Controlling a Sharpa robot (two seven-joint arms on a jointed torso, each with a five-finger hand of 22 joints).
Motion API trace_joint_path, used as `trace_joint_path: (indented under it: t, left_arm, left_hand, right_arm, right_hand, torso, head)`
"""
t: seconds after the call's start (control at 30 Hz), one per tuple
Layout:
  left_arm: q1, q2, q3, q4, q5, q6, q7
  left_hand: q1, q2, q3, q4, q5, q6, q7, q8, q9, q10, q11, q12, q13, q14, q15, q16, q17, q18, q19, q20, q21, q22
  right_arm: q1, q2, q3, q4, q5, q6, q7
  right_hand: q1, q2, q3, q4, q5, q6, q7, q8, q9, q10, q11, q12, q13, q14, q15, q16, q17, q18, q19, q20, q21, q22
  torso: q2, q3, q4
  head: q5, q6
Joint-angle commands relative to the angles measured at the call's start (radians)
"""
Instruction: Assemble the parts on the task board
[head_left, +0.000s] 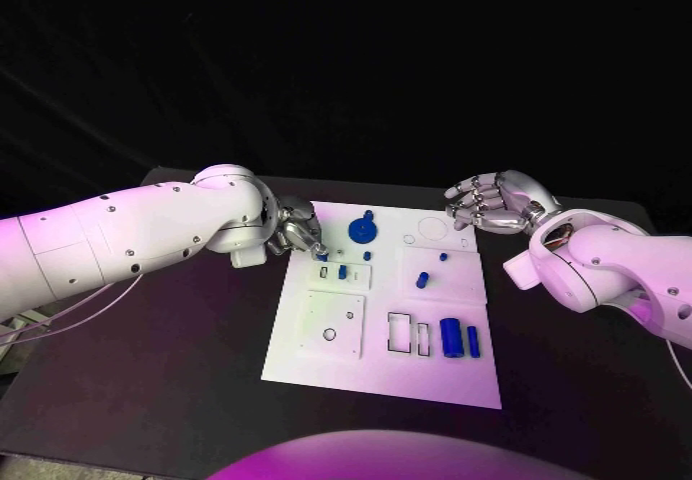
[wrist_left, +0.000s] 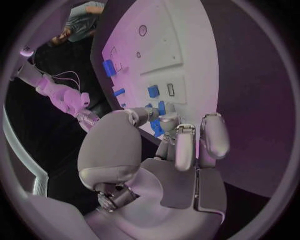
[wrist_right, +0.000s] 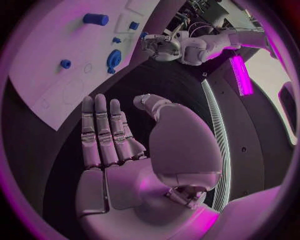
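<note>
On the black tabletop (head_left: 159, 390) lies the white board (head_left: 378, 375), its long side running away from the robot. Nearest the robot, at the board's right, two blue cylinders (head_left: 451, 337) lie side by side, a thick one and a thin one, just beside two empty rectangular cutouts (head_left: 401, 332). To their left sits a raised white square panel (head_left: 332, 325) with a small round hole. Farther along, a small blue peg (head_left: 423, 281) stands near the board's middle, and a small blue block (head_left: 345, 271) sits in a recessed field on the left. At the far end a round blue disc with a knob (head_left: 361, 231) lies on the board, next to a faint circular outline (head_left: 431, 229).

The left hand (head_left: 299, 231) is over the board's far left corner, its fingers (wrist_left: 186, 146) curled down around a small blue piece (wrist_left: 157, 128) at the fingertips; whether they actually grip it cannot be told. The right hand (head_left: 493, 202) hovers off the board's far right corner, above the tabletop, its fingers (wrist_right: 100, 131) partly bent and close together, thumb apart, holding nothing.
</note>
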Motion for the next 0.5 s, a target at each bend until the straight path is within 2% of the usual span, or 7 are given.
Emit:
trace_joint_path:
  t: [0.03, 0.23, 0.5]
  left_arm:
    - [-0.008, -0.001, -0.001, 0.016, -0.086, -0.026, 0.014]
    - [-0.019, 0.0, -0.002, 0.028, -0.114, -0.021, 0.006]
    - [-0.025, 0.004, -0.004, 0.029, -0.121, -0.006, -0.009]
  left_hand:
    - [-0.012, 0.002, 0.168, -0.164, 0.013, 0.01, -0.005, 0.009, 0.074, 0.009, 0.002, 0.003, 0.001, 0.084, -0.009, 0.005, 0.208, -0.019, 0.005, -0.001, 0.007, 0.0]
    - [-0.019, -0.003, 0.171, -0.165, 0.026, 0.014, -0.007, 0.015, 0.077, 0.014, 0.0, 0.005, 0.005, 0.085, -0.011, 0.006, 0.209, -0.019, 0.006, -0.003, 0.007, 0.001]
    - [-0.027, -0.006, 0.175, -0.167, 0.042, 0.017, -0.01, 0.022, 0.082, 0.018, -0.003, 0.006, 0.007, 0.085, -0.013, 0.006, 0.21, -0.019, 0.006, -0.005, 0.008, 0.002]
  right_arm:
    - [-0.001, 0.001, 0.0, -0.001, -0.006, 0.009, 0.005]
    - [-0.002, 0.001, 0.0, -0.001, -0.006, 0.009, 0.005]
    - [-0.002, 0.0, 0.0, -0.002, -0.006, 0.008, 0.006]
  right_hand:
    - [0.001, 0.006, -0.005, 0.004, 0.0, 0.006, 0.069, 0.004, -0.001, -0.062, 0.053, 0.007, -0.002, -0.005, 0.001, -0.005, -0.001, 0.01, 0.003, 0.003, -0.003, -0.001]
    - [0.001, 0.007, -0.005, 0.005, 0.0, 0.005, 0.069, 0.005, -0.002, -0.063, 0.054, 0.008, -0.004, -0.006, 0.001, -0.005, -0.002, 0.01, 0.003, 0.004, -0.004, -0.003]
    - [0.001, 0.007, -0.005, 0.005, 0.0, 0.005, 0.07, 0.005, -0.003, -0.064, 0.054, 0.009, -0.004, -0.006, 0.001, -0.005, -0.002, 0.01, 0.003, 0.004, -0.005, -0.004]
  torso:
    - [0.001, -0.0006, -0.0022]
    - [0.001, 0.0001, -0.0019]
    - [0.002, -0.0001, -0.0014]
  head:
    - [0.0, -0.002]
    - [0.002, -0.003]
    - [0.0, -0.004]
